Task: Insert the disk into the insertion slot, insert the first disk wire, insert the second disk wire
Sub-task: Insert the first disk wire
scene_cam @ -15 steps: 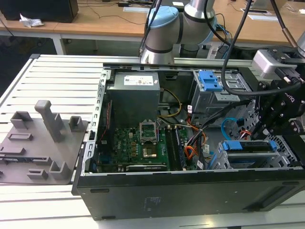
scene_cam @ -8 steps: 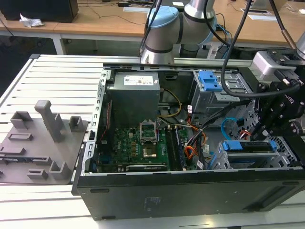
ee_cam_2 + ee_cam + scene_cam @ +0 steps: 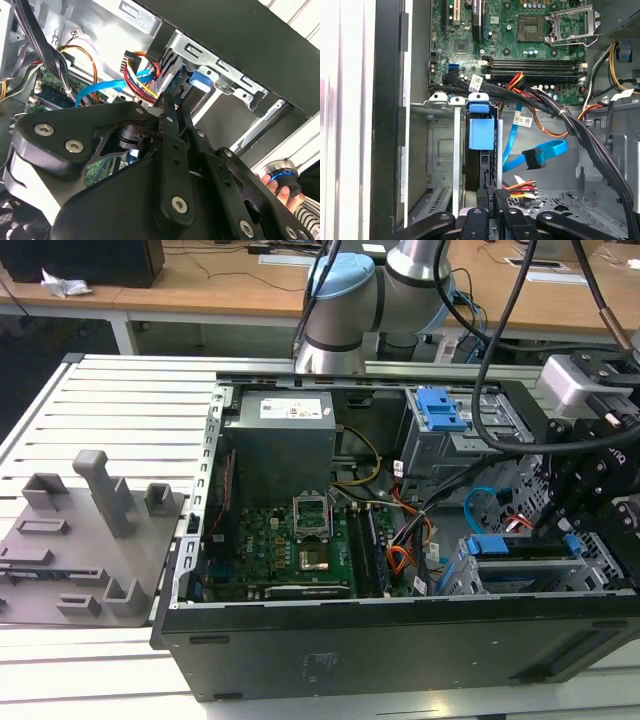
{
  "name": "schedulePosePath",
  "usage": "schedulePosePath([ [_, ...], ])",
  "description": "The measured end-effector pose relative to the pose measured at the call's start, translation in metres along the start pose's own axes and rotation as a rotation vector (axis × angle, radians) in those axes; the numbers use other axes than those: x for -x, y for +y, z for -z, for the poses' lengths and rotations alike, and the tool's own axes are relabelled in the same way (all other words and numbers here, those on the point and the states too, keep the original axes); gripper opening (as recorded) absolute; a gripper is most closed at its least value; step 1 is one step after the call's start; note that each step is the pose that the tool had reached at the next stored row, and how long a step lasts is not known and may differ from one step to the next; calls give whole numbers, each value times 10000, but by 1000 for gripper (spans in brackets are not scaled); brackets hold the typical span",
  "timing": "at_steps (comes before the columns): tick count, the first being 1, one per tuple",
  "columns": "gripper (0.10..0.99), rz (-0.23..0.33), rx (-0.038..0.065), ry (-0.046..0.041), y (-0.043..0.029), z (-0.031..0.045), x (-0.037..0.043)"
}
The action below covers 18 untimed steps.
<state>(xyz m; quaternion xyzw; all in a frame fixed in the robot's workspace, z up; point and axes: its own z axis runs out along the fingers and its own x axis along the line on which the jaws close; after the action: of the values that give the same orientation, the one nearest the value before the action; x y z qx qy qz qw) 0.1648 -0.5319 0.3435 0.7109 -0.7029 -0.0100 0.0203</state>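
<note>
Jaws of gripper clamp first disk wire, I judge | disk seated in insertion slot | second disk wire hangs unplugged.

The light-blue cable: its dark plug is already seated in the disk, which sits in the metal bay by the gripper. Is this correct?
No. In the first wrist view the dark plug of the light-blue cable hangs free beside the disk, not seated in it. The disk does sit in the metal bay by the gripper.
</note>
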Motion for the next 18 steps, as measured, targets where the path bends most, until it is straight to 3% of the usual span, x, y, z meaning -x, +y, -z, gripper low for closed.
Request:
schedulePosePath([
  [6, 176, -1, 9, 1, -51, -58, -7],
  [18, 176, 0, 8, -10, -54, -88, -7],
])
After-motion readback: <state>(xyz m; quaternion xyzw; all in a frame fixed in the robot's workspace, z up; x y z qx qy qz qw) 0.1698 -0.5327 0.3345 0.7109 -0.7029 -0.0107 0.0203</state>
